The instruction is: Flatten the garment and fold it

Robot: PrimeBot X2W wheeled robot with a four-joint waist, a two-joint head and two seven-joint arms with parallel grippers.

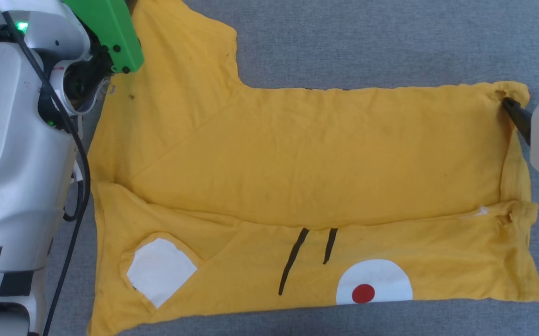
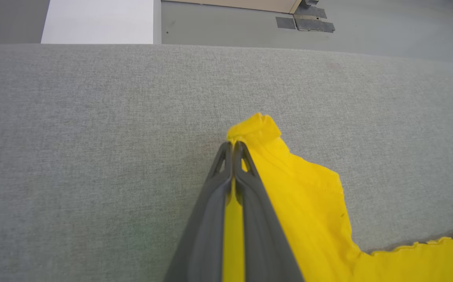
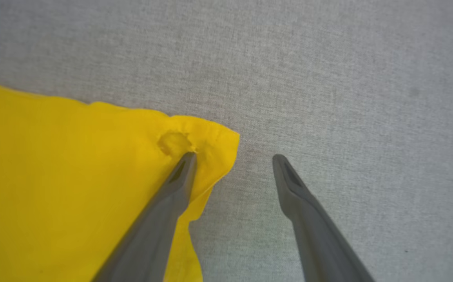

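Note:
The garment (image 1: 297,154), a mustard-yellow T-shirt, lies spread sideways on the grey surface with its far half flat beyond a crease across the middle. Along the near edge show a white oval with a red dot (image 1: 373,282), a white patch (image 1: 160,270) and thin black lines (image 1: 297,256). My left gripper (image 2: 233,145) is shut on a bunched corner of the garment (image 2: 301,196). My right gripper (image 3: 234,158) stands open at the garment's (image 3: 73,176) far right corner. Its left finger (image 3: 179,176) presses a dimple into the cloth, and the other finger is over bare surface.
Grey cloth (image 1: 390,42) covers the work surface all around the shirt. My pale left arm (image 1: 13,163), its green housing (image 1: 111,37) and a black cable (image 1: 80,154) crowd the left side. Beyond the surface's far edge lie floor, a white panel (image 2: 99,21) and dark tape pieces (image 2: 305,21).

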